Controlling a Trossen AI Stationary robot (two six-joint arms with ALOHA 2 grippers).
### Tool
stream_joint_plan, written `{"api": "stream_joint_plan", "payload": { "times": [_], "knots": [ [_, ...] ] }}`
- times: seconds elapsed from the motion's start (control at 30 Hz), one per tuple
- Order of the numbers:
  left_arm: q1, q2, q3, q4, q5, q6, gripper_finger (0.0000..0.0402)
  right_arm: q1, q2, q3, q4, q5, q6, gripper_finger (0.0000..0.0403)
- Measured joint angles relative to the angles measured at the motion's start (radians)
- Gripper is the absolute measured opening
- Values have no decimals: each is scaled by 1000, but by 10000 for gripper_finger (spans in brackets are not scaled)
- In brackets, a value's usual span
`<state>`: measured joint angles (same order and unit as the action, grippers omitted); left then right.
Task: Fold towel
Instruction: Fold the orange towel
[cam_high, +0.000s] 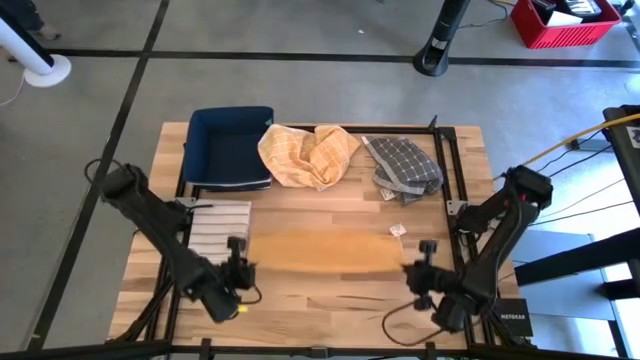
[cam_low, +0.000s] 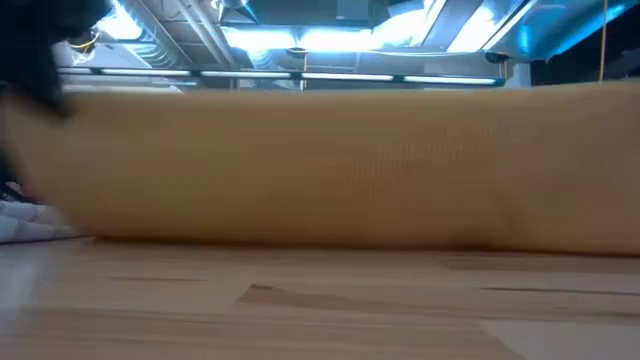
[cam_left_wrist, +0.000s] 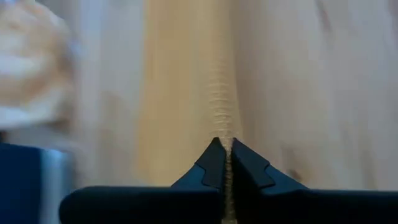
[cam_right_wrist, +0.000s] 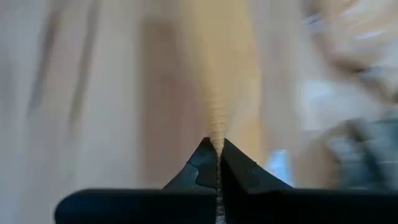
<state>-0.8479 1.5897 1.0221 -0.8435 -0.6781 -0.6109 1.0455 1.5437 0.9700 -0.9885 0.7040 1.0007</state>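
Tan towel lies stretched across the front-middle of the wooden table, btwn both arms. Left gripper is clenched on the towel's left edge; wrist view shows cloth pinched btwn its closed fingers. Right gripper is clenched on the right edge, cloth nipped the same way. Low view: towel fills the frame, bottom edge on the tabletop. Behind: blue bin, crumpled yellow checked cloth, grey checked cloth, striped folded cloth near the left arm
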Motion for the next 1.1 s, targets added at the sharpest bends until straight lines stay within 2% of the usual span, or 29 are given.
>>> {"api": "stream_joint_plan", "payload": {
  "times": [0.1, 0.23, 0.37, 0.5, 0.67, 0.73, 0.77, 0.83, 0.9, 1.0, 1.07, 1.1],
  "knots": [
    [-23, 81, -1, 41, 89, -67, 6, 27, 41, -66, 162, -130, 0, 7],
    [-30, 151, -1, 172, 172, -60, 5, 26, 86, -100, 294, -310, 5, 22],
    [-23, 163, -1, 263, 230, -25, 14, 27, 95, -89, 276, -362, 47, 37],
    [-3, 149, 20, 247, 324, -118, 50, 28, 88, -57, 268, -451, 73, 70],
    [22, 113, 59, 253, 622, -277, 102, 13, 67, 38, 205, -643, 125, 122],
    [40, 88, 70, 251, 710, -299, 116, -4, 56, 86, 132, -667, 144, 138],
    [44, 73, 74, 253, 714, -300, 120, -14, 54, 111, 103, -652, 146, 144],
    [55, 37, 75, 257, 663, -285, 125, -34, 53, 155, 52, -557, 118, 155],
    [66, 9, 76, 245, 535, -227, 127, -49, 52, 174, 20, -410, 68, 162],
    [94, -12, 76, 187, 280, -158, 127, -87, 52, 152, 3, -178, 32, 170],
    [129, -13, 67, 160, 180, -139, 127, -127, 52, 118, -24, -93, -5, 172],
    [152, -13, 58, 154, 177, -134, 127, -154, 51, 90, -30, -88, -14, 172]
  ]
}}
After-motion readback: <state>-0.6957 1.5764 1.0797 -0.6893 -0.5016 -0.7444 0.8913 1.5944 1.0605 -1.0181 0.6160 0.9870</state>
